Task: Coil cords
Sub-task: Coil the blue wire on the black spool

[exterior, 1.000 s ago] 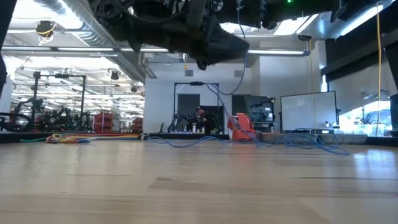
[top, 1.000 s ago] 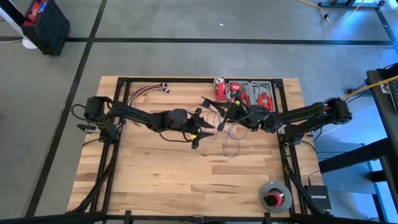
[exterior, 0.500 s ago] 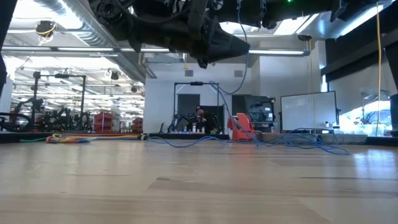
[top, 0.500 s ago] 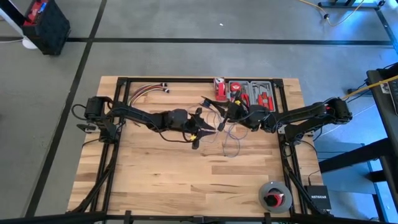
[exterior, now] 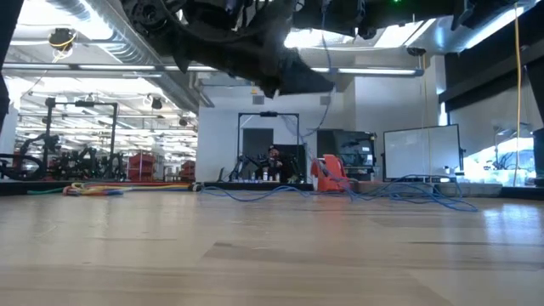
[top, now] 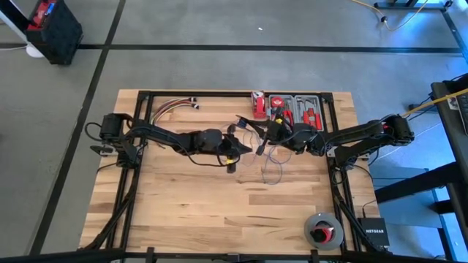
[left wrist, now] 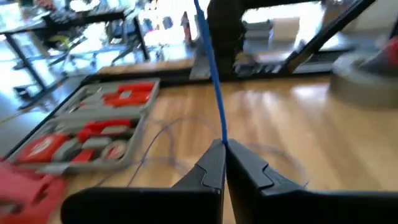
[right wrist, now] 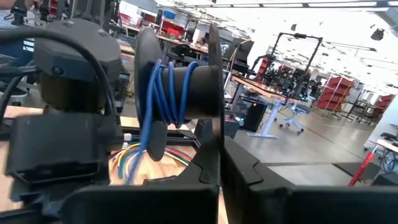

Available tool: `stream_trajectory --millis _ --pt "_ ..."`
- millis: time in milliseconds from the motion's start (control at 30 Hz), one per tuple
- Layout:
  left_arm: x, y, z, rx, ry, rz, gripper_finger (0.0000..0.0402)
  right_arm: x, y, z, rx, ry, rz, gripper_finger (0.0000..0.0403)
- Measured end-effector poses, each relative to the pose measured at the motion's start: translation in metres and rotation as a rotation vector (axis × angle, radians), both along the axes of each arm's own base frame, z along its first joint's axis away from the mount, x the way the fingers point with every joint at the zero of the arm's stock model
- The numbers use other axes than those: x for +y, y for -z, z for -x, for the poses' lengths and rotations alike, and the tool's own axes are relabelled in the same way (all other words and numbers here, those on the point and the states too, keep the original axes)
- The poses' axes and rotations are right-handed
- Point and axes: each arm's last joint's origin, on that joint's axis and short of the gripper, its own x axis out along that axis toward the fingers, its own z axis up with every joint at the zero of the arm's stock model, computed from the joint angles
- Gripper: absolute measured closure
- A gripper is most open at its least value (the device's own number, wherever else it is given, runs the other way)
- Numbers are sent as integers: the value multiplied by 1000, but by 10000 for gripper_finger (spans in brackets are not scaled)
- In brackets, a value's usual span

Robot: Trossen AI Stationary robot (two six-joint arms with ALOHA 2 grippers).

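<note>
2 fingers pinch cord, upper end cut off

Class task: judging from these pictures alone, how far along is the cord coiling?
Done: a few turns of blue cord already sit on the black spool that the shut right gripper holds. In hand: the left gripper is shut on the cord, which runs taut from its tips. Left: loose loops still lie on the table, unwound.

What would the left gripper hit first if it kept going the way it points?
Probably the right gripper and the black spool it holds. In the high view the left gripper, shut on the blue cord, points at them across a short gap. Depth is unclear, so it might pass underneath.
</note>
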Motion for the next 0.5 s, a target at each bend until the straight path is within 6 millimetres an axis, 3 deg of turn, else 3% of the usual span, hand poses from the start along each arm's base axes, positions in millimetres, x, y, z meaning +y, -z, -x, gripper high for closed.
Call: stream_trajectory --millis 500 --pt "8 -25 33 202 -228 -154 400 1 -1 0 -22 -57 -49 402"
